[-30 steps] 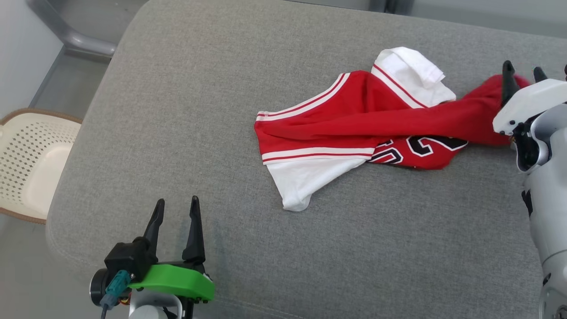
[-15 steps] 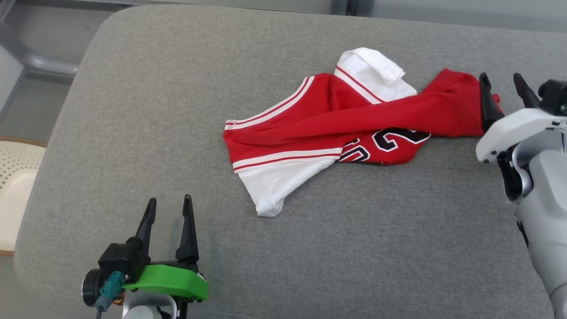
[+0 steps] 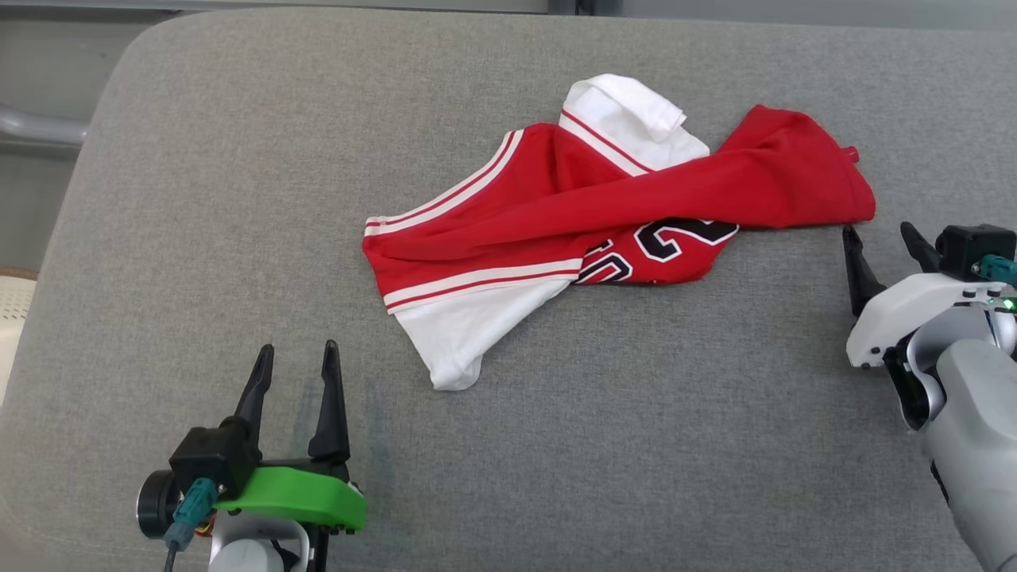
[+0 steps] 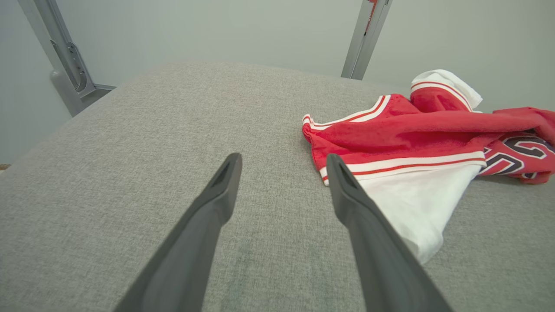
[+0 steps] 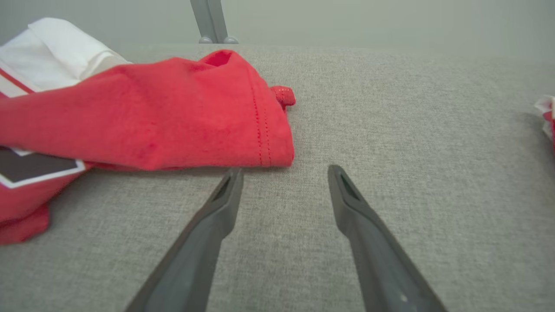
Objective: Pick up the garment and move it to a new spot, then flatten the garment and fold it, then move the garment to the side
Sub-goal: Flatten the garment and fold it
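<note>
The garment [image 3: 604,206] lies crumpled on the surface [image 3: 238,199]. Its long axis stretches leftward from the right end effector [image 3: 878,230], whose wide, empty jaws sit just beside its near end. The left end effector [image 3: 297,348], equally wide and empty, is farther off.

One red-and-white jersey [image 3: 604,206]. One grey padded table [image 3: 238,199]. Two tools, the left tool [image 3: 298,349] and the right tool [image 3: 877,230]. Each has two long dark fingers [image 3: 328,397], making four fingers in all.
</note>
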